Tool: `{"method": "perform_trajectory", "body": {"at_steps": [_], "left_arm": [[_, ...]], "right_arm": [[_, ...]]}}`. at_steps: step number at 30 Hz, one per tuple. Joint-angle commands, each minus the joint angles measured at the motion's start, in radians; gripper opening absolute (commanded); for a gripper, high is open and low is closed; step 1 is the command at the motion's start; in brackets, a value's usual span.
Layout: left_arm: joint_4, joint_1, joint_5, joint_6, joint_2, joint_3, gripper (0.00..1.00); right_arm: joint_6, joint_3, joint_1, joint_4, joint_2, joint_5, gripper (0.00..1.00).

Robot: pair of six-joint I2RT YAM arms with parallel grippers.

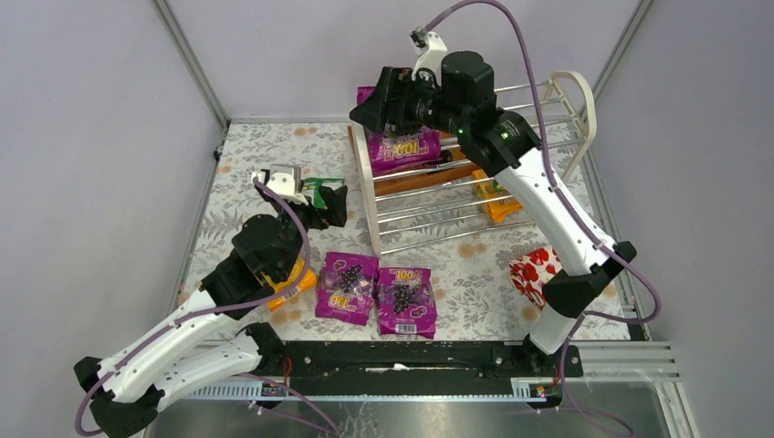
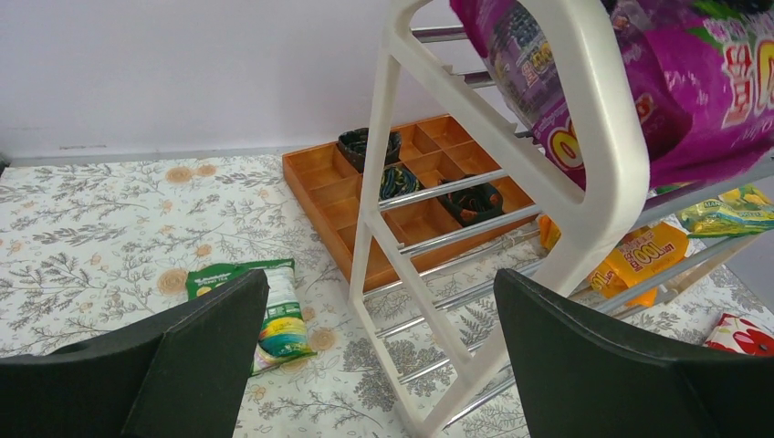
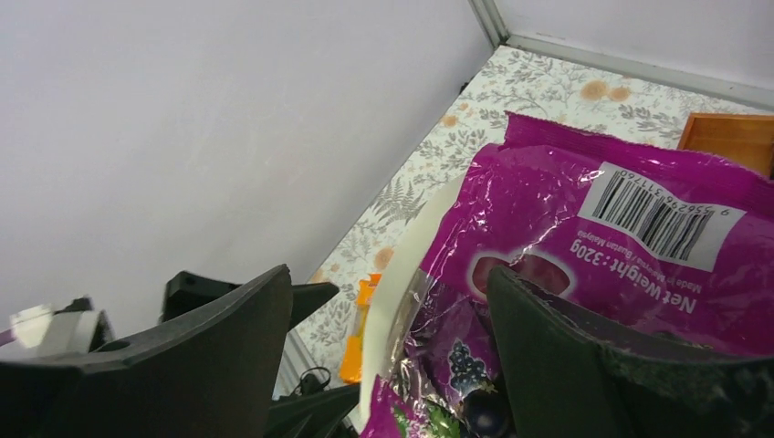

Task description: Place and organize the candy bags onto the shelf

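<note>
Right gripper [image 1: 370,109] is hovering over the far left end of the shelf [image 1: 365,182], jaws spread above a magenta bag [image 1: 402,151] that is lying on the top tier. Left gripper [image 2: 381,283] is held high, left of the shelf, jaws spread and gripping nothing. Green-white bag [image 2: 274,310] is lying on the table beneath it. Two more magenta bags [image 1: 347,287] [image 1: 406,301] are lying side by side near the arm bases. Orange bag [image 1: 500,203] is resting on a lower tier.

Plain pale-lilac walls [image 1: 91,137], joined by metal corner posts [image 1: 192,64], surround a grey leaf-and-flower patterned tablecloth [image 1: 246,155].
</note>
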Motion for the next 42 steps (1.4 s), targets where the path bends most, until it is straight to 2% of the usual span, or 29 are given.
{"method": "perform_trajectory", "body": {"at_steps": [1, 7, 10, 14, 17, 20, 23, 27, 32, 35, 39, 42], "left_arm": [[0.023, 0.004, 0.02, 0.001, -0.005, 0.017, 0.99], [0.022, 0.004, 0.021, 0.0, -0.01, 0.017, 0.99], [0.024, 0.005, 0.019, 0.0, -0.013, 0.014, 0.99], [0.023, 0.005, 0.021, 0.0, -0.005, 0.017, 0.99], [0.024, 0.006, 0.02, 0.0, -0.002, 0.017, 0.99], [0.024, 0.006, 0.02, -0.001, 0.001, 0.017, 0.99], [0.024, 0.007, 0.021, -0.003, 0.006, 0.02, 0.99], [0.022, 0.008, 0.014, -0.004, 0.011, 0.023, 0.99], [0.004, 0.008, -0.02, -0.003, 0.016, 0.048, 0.99], [-0.038, 0.008, -0.104, 0.004, 0.024, 0.074, 0.99], [-0.072, 0.008, -0.119, 0.023, 0.021, 0.072, 0.99], [-0.039, 0.009, -0.142, 0.026, 0.011, 0.044, 0.99]], "right_arm": [[-0.043, 0.041, 0.003, 0.018, 0.05, 0.035, 0.84], [-0.08, 0.155, 0.004, -0.07, 0.162, 0.085, 0.83], [-0.086, 0.189, 0.005, -0.11, 0.15, 0.102, 0.84], [-0.098, 0.192, 0.005, -0.139, 0.057, 0.086, 0.88], [-0.137, 0.15, 0.005, -0.161, -0.054, 0.087, 0.99], [-0.191, 0.069, 0.005, -0.195, -0.188, 0.145, 1.0], [-0.232, -0.075, 0.005, -0.229, -0.34, 0.186, 1.0], [-0.22, -0.452, 0.005, -0.158, -0.609, 0.225, 1.0], [-0.109, -0.859, 0.005, -0.109, -0.86, 0.141, 1.0], [-0.01, -1.052, 0.005, -0.078, -0.916, 0.044, 1.0], [0.16, -1.32, 0.005, 0.064, -0.946, -0.055, 1.0], [0.268, -1.484, 0.005, 0.168, -0.926, -0.108, 1.0]]}}
